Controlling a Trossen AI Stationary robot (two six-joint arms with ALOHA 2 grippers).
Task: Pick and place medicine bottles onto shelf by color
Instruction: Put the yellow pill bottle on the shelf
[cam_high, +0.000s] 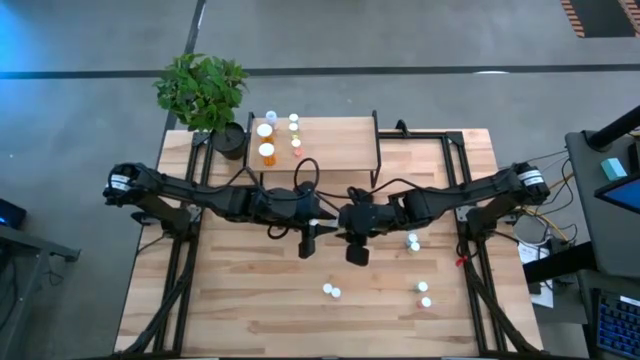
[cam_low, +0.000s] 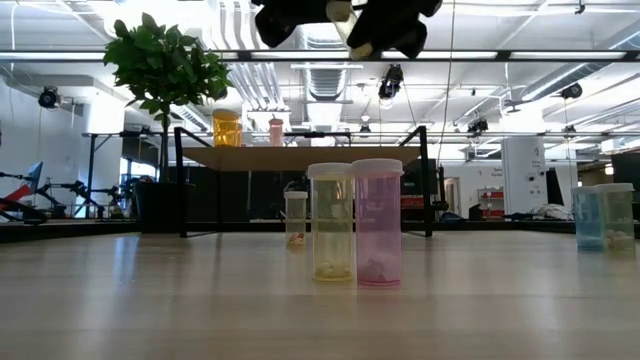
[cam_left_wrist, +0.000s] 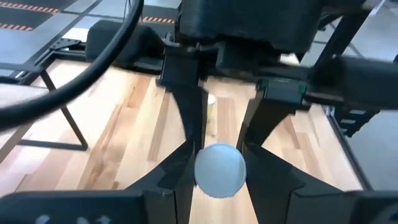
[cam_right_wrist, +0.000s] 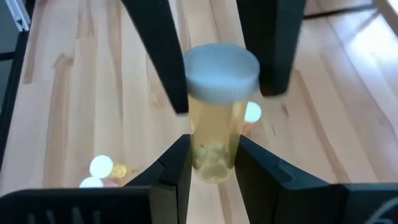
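Observation:
A yellow-green medicine bottle with a white cap is held high over the table's middle between both grippers. My right gripper is shut on its body. My left gripper meets it from the other end and is shut at the cap. In the low view both grippers hang at the top edge. The shelf stands on black legs at the far side. Two large orange bottles and small ones stand on its left part. My left gripper pinches the bottle's white cap between its two fingers, and the cap faces its camera. My right gripper pinches the lower body of the bottle between its two fingers, near the base. The bottle is lifted clear of the table, cap end pointing away from this gripper.
Bottles stand on the table: a yellow one and a pink one side by side near the front, a pair right of the grippers, two more near right. A potted plant stands at the far left corner.

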